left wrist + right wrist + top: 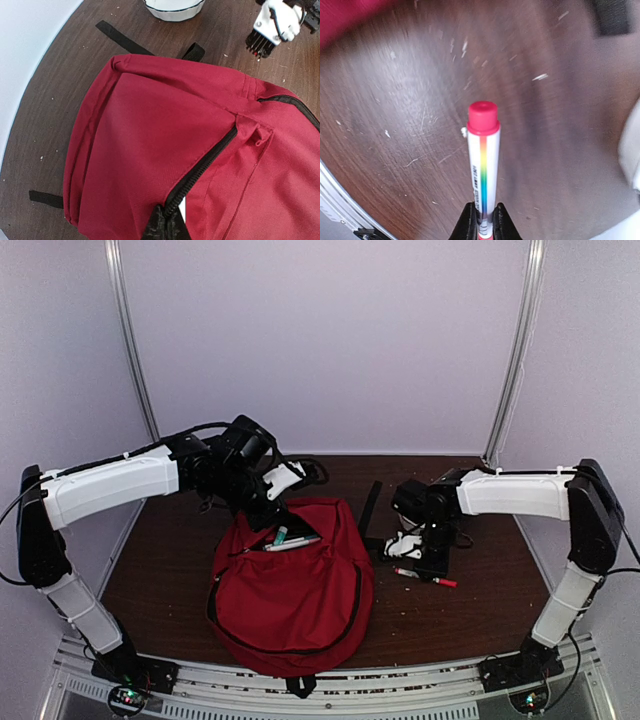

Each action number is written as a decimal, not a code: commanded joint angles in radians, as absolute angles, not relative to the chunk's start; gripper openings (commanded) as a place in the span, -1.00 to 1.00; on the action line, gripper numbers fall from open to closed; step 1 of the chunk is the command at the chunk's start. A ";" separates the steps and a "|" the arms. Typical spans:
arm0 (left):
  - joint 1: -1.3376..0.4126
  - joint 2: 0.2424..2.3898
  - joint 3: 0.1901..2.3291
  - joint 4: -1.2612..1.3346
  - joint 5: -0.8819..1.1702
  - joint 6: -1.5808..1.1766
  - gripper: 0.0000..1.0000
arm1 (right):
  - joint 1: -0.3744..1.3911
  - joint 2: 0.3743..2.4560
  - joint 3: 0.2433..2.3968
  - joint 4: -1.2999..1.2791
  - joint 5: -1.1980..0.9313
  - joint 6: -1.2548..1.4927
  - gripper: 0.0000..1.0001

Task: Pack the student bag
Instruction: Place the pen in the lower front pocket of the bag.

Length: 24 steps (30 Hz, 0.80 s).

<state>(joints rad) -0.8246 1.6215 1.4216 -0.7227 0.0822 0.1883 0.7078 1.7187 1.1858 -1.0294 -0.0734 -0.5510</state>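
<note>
The student bag [290, 590], a large red backpack with black zippers, lies in the middle of the table with its top opening facing away. Several pens [290, 539] stick out of the opening. My left gripper [266, 512] is at that opening. In the left wrist view its fingers [159, 226] are shut on the bag's black zipper edge [210, 160]. My right gripper [424, 565] is to the right of the bag, low over the table. It is shut on a white marker [483, 165] that has a red cap and a rainbow stripe. The marker also shows in the top view [432, 580].
Black bag straps lie on the brown table beyond the bag [371, 504] and beside it [122, 38]. A white rounded object [173, 7] sits past the bag in the left wrist view. Enclosure walls stand behind and at both sides, and a metal rail [330, 680] runs along the front.
</note>
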 commanded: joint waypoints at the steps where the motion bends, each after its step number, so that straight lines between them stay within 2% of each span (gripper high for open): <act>1: -0.825 1.608 1.453 -0.697 0.099 0.184 -1.00 | 0.754 1.620 1.277 -1.070 -0.052 -0.585 -0.83; 8: -0.825 1.610 1.453 -0.697 0.106 0.184 -1.00 | 0.900 1.600 1.453 -1.097 -0.009 -0.645 -0.84; 15: -0.825 1.614 1.453 -0.696 0.117 0.181 -1.00 | 1.075 1.726 1.720 -1.133 0.028 -0.731 -0.84; 24: -0.825 1.605 1.450 -0.695 0.142 0.178 -1.00 | 1.251 1.880 1.853 -0.985 0.107 -0.898 -0.83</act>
<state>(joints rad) -0.8246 1.6215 1.4216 -0.7235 0.1123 0.1875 1.2053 1.8175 1.8034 -1.0729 0.0429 -0.8009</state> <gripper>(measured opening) 0.006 0.088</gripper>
